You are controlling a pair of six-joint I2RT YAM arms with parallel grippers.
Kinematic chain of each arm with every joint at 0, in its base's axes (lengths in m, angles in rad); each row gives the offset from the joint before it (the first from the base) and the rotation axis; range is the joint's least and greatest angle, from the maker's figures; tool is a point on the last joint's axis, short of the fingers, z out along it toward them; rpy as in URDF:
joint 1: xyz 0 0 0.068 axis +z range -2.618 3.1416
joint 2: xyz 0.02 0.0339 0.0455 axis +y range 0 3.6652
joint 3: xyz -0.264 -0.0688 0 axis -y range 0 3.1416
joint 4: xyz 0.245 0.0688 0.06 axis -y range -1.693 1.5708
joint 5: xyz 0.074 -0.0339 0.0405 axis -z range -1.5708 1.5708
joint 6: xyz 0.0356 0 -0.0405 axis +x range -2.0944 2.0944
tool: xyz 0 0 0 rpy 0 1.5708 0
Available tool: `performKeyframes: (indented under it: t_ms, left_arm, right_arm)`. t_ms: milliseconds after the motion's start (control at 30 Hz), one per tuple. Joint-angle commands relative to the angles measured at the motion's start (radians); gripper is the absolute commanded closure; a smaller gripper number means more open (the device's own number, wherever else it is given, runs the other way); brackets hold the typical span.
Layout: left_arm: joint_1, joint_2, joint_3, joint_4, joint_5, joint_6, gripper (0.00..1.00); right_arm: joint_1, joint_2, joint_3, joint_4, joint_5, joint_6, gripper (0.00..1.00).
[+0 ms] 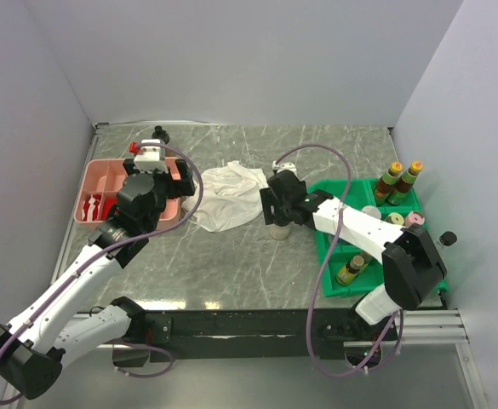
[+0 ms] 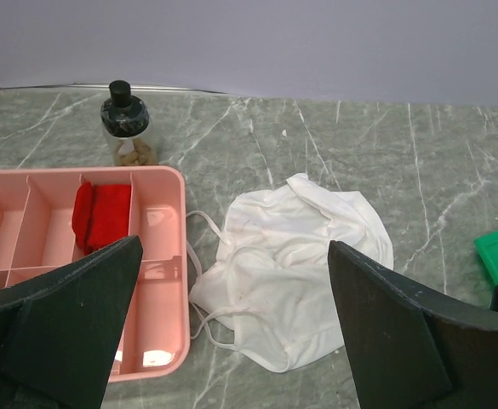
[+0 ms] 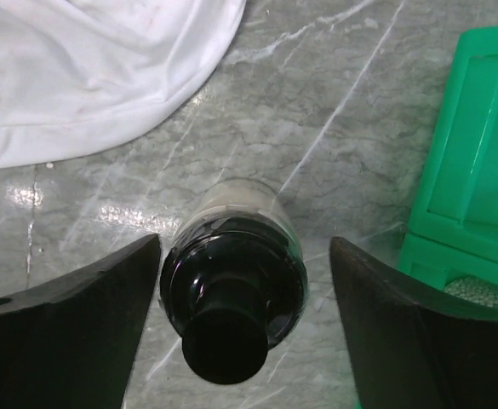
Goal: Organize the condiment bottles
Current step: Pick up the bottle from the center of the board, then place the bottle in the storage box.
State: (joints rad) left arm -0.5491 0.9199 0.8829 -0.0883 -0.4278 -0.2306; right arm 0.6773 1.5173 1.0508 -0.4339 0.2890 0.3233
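R gripper [image 3: 244, 251] straddles upright black-capped bottle [image 3: 231, 298] on table [image 3: 351, 111] btwn white cloth [image 3: 87, 68] & green tray [image 3: 470, 170], jaws apart, one finger perhaps touching it; L gripper [image 2: 233, 247] jaws spread wide, nothing btwn.

Behind left tray [image 1: 104, 175] a jar [image 1: 160, 135] (upright), cloth [image 1: 227, 200] right of that tray, bottle [image 3: 233, 290] between cloth and right tray [image 1: 355, 192].

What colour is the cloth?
The cloth is white; the left wrist view shows it best.
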Motion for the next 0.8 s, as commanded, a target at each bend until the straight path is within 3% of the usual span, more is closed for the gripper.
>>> performKeyframes:
  t_ms: [0, 133, 167, 267, 500, 767]
  left_arm:
    - [-0.008, -0.029, 0.028, 0.036, -0.043, 0.027, 0.03]
    - [-0.014, -0.035, 0.027, 0.035, -0.063, 0.033, 0.03]
    - [-0.017, -0.036, 0.027, 0.033, -0.066, 0.036, 0.03]
    - [-0.017, -0.036, 0.025, 0.038, -0.069, 0.036, 0.03]
    - [-0.025, -0.035, 0.024, 0.036, -0.091, 0.042, 0.03]
    - [-0.029, -0.032, 0.025, 0.035, -0.083, 0.042, 0.03]
  right_arm:
    - [0.007, 0.006, 0.026, 0.015, 0.01, -0.003, 0.18]
    - [0.007, -0.012, 0.038, -0.002, 0.015, -0.004, 0.4]
    - [0.007, -0.02, 0.044, -0.005, 0.016, -0.007, 0.53]
    - [-0.005, -0.049, 0.095, -0.037, 0.044, -0.029, 0.62]
    - [-0.145, -0.1, 0.254, -0.117, 0.065, -0.079, 0.64]
    - [-0.369, -0.144, 0.301, -0.143, 0.056, -0.124, 0.63]
